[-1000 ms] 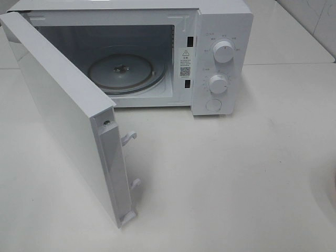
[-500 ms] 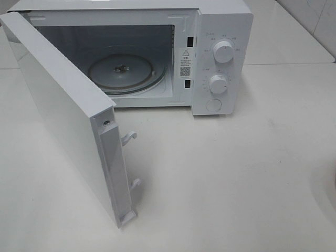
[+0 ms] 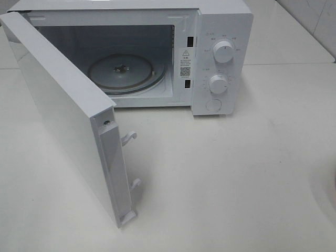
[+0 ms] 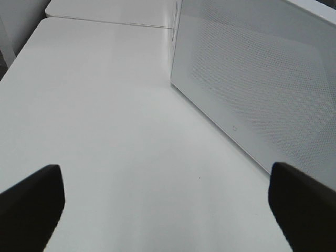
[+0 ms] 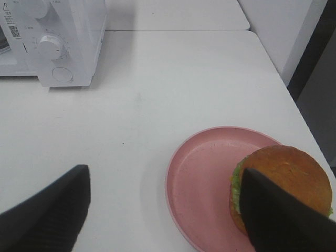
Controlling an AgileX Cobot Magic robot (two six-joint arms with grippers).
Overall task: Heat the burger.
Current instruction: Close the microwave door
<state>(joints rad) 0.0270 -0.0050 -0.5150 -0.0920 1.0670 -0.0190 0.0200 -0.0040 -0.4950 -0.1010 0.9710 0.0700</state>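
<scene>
Almost nothing has moved since the earlier frames: only a faint dark smudge at the right edge of the high view has slipped out of sight, and you now see no arm in that view at all. Your microwave (image 3: 210, 52) sits on the white table (image 3: 236, 184) with its door (image 3: 63, 121) swung wide and the glass turntable (image 3: 123, 72) bare inside.

Your left gripper (image 4: 165, 205) hangs low over the table with its fingers (image 4: 31, 205) spread wide, empty, looking along the outer face of the open door.

Your right gripper (image 5: 168, 210) also stands spread, holding nothing, above the table's right side. The burger (image 5: 286, 184) sits on the pink plate (image 5: 202, 178), toward the rim farthest from the microwave, partly hidden behind one finger (image 5: 278, 220); you cannot tell whether that finger touches it.
</scene>
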